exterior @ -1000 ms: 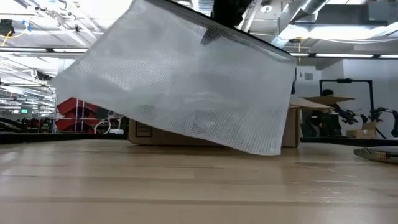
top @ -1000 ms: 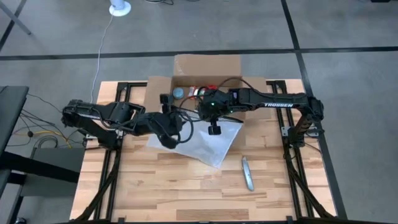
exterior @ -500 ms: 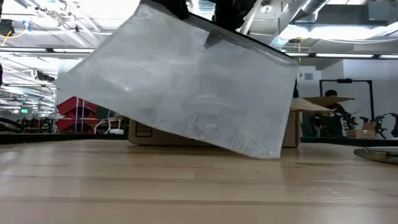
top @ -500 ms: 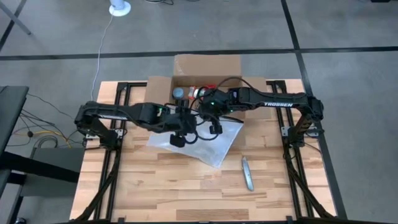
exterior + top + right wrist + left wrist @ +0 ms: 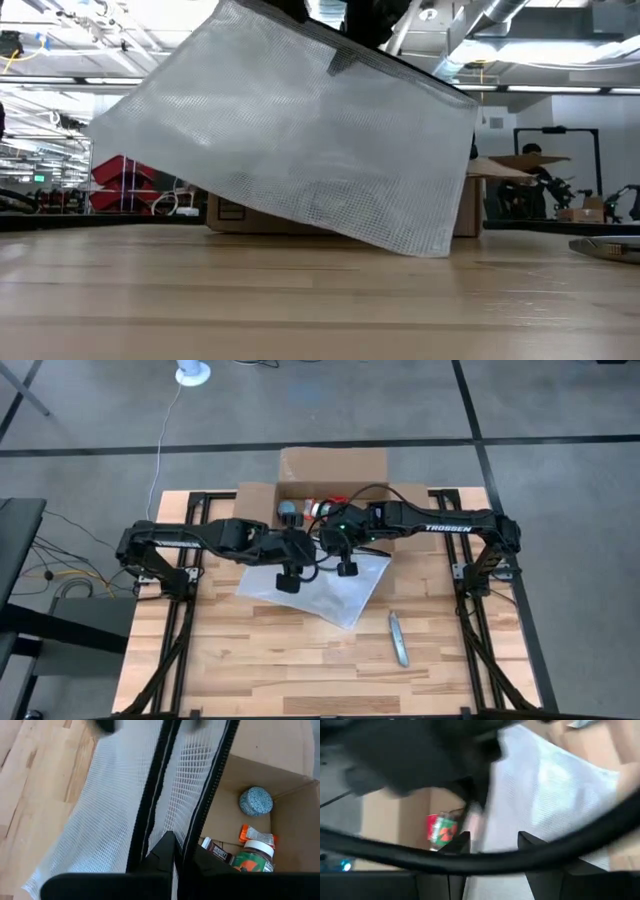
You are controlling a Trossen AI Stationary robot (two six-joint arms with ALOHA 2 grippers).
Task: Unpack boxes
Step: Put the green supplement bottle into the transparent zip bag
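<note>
From above, the cardboard box [image 5: 330,490] sits open at the far edge of the counter [image 5: 250,660], flaps spread, with both arms meeting just in front of it over a clear mesh zip bag [image 5: 330,585] that hangs from the right claw above the wood; a folding knife [image 5: 398,638] lies well apart toward the near right. The right claw [image 5: 345,548] is at the bag's upper edge and the left claw [image 5: 290,565] hangs just beside it. At counter height, the bag [image 5: 300,140] fills most of the picture, held aloft by its dark zip edge and tilted, one low corner near the counter, the brown box [image 5: 470,205] only peeking out behind it. The left wrist view is blurred: the left claw [image 5: 492,840] has its fingers apart around the bag's edge, probably not yet biting. In the right wrist view, the right claw [image 5: 175,852] is clamped together on the bag's black zip strip [image 5: 150,795], and the box [image 5: 260,775] shows plain brown inner walls with a blue ball, a jar and packets at the bottom. The risk is that the thin zip strip slips from the single pinch and the bag drops, or the two claws collide, being so close.
</note>
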